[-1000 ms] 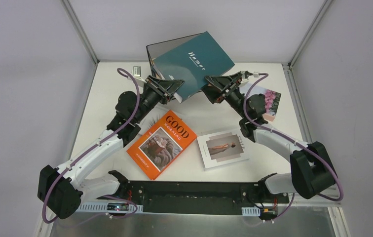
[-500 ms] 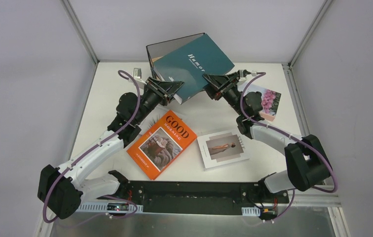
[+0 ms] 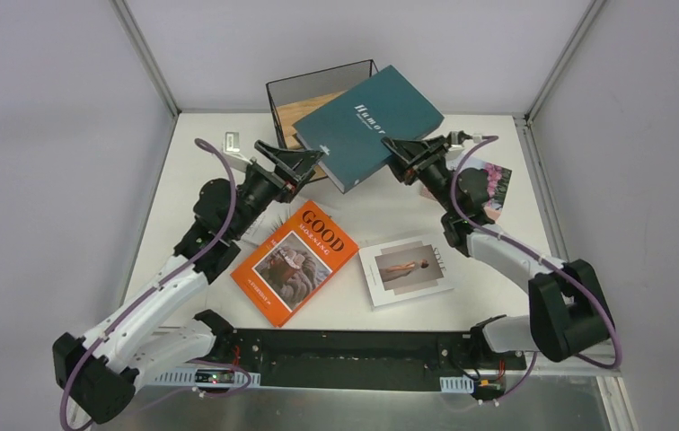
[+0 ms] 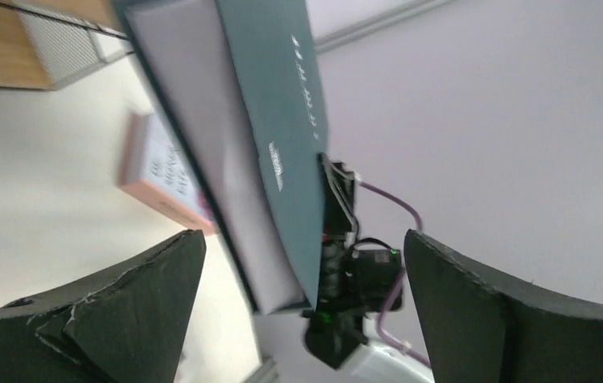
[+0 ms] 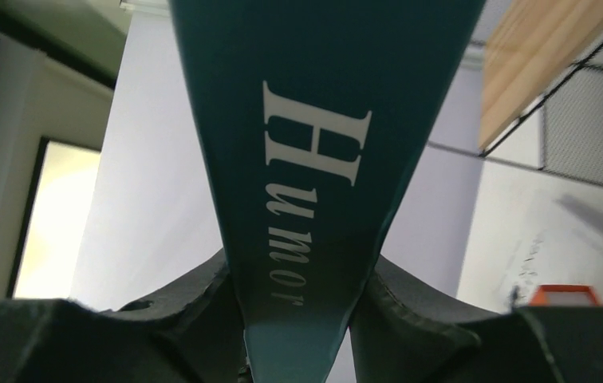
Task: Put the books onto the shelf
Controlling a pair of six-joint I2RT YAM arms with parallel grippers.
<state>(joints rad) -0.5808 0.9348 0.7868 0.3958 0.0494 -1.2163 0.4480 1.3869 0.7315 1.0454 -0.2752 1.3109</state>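
Observation:
The dark teal book "Humor" [image 3: 372,126] hangs tilted in front of the wire-frame shelf [image 3: 304,109] at the back. My right gripper [image 3: 401,149] is shut on its right lower edge; in the right wrist view the spine [image 5: 314,120] sits wedged between both fingers [image 5: 195,307]. My left gripper [image 3: 300,162] stands wide open just left of the book, apart from it; the book [image 4: 282,120] shows beyond its jaws. The orange "GOOD MORNING" book [image 3: 295,260] and the white figure-photo book [image 3: 405,269] lie flat mid-table. The pink-flower book [image 3: 496,181] lies under my right arm.
A white book [image 3: 268,220] peeks out from under my left arm. A small silvery clip [image 3: 233,142] sits on my left arm's wrist. The enclosure's walls and corner posts stand close behind the shelf. The shelf's wooden board [image 5: 537,72] shows at upper right in the right wrist view.
My left gripper has let go of the teal book, opened wide and drawn back. My right gripper has shut on the book, which has shifted right and uncovered part of the shelf.

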